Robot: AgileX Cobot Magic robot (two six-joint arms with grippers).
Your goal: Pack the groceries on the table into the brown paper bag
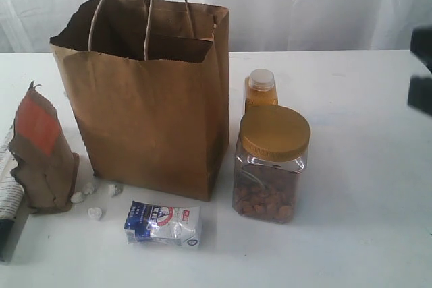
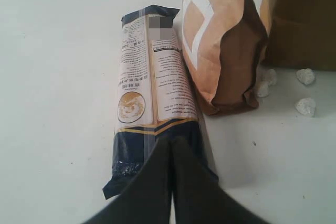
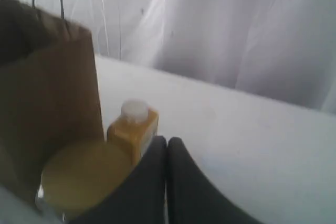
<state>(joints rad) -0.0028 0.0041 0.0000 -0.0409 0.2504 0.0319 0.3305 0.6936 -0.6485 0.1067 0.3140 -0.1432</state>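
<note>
Left: closed, empty left gripper (image 2: 172,142) over end of flat long blue-white plastic package (image 2: 152,93). Centre: tall kraft-brown paper bag (image 1: 148,112), upright and open-mouthed for loading. Right: closed, empty right gripper (image 3: 167,141) near square orange plastic bottle (image 3: 134,127), unpacked.

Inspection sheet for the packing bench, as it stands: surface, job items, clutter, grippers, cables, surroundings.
Surface: white tabletop, a few small specks.
Job's things: brown paper bag upright and open. In the exterior view, gold-lidded nut jar to its right, orange bottle behind the jar, blue-white packet lying in front, brown pouch with red label upright to its left. Long blue-white package lies beside the pouch, white lumps between pouch and bag. All outside the bag.
Clutter: nothing seen.
Grippers: left gripper shut over the long package's end, contact unclear; right gripper shut, empty, near the bottle.
Cables: nothing seen.
Surroundings: white curtain behind the table.
</note>
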